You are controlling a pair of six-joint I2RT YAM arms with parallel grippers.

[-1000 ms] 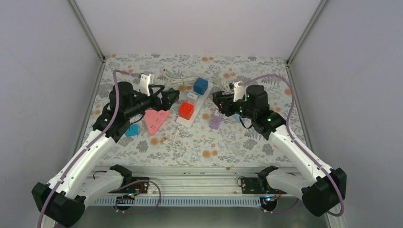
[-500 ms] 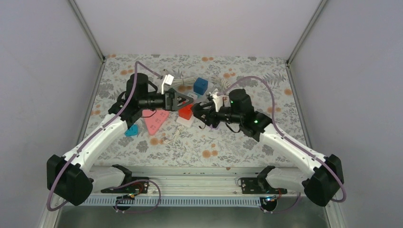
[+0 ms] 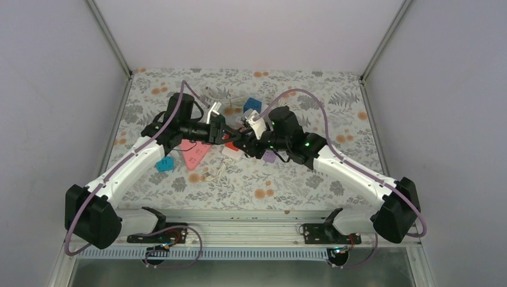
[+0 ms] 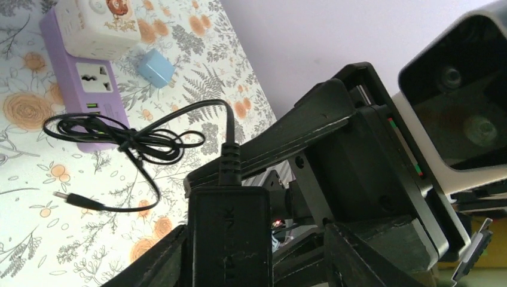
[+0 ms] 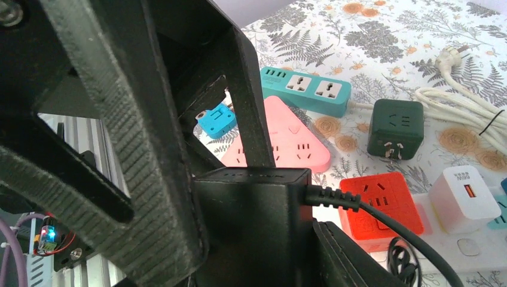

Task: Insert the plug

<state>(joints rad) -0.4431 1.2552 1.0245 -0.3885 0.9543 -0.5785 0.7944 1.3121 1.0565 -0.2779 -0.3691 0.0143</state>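
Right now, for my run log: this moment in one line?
right claw: grips black boxy corded power adapter | left claw: at adapter, grip unclear | not yet inserted

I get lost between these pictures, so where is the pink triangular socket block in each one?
Top external: pink socket block, left of centre.
Left wrist: not in it.
Right wrist: pink socket block at centre, beyond the black adapter.
Shared landmark: the floral cloth, in all three.
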